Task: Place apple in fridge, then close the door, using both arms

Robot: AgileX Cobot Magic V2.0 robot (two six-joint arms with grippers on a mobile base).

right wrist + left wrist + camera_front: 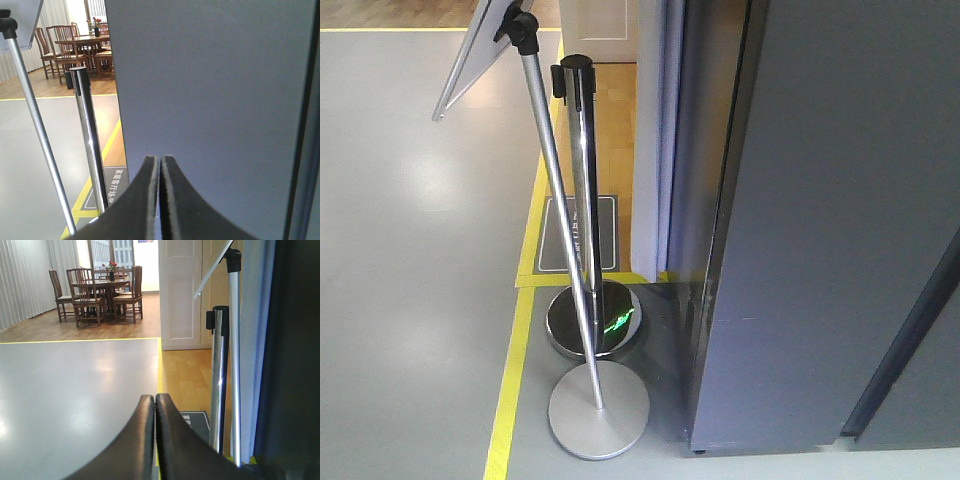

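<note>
Dark grey matte panelling fills the right of the exterior view: this is the fridge [820, 250], one tall cabinet, and no white interior shows anywhere, so its door [215, 90] reads as shut or very nearly so, though a dark slanting seam low on the right leaves that a little uncertain. Such a door is heavy, stiff and smooth-faced, with no handle in sight; my judgement is that it is best worked from its free vertical edge, pushed flat with a broad contact rather than pinched. Next in size come two stands on the grey floor [420, 300]: one sign stand [598, 405] with a slanted board and matte round base, and one chromed barrier post [585, 200] on a glossy base, both just beside the fridge's corner and close enough to foul a swinging door or an elbow. One dining table with chairs [97, 287] sits well off in the far room. Smallest are the two tools. The left tool [155, 405] has its black fingers pressed together with nothing between them, pointing across open floor; the right tool [160, 165] is likewise clenched and empty, facing the grey door panel. No apple is visible in any view, so its count here is none; it would be light, firm, slick-skinned and bruisable, best held around its widest girth.
</note>
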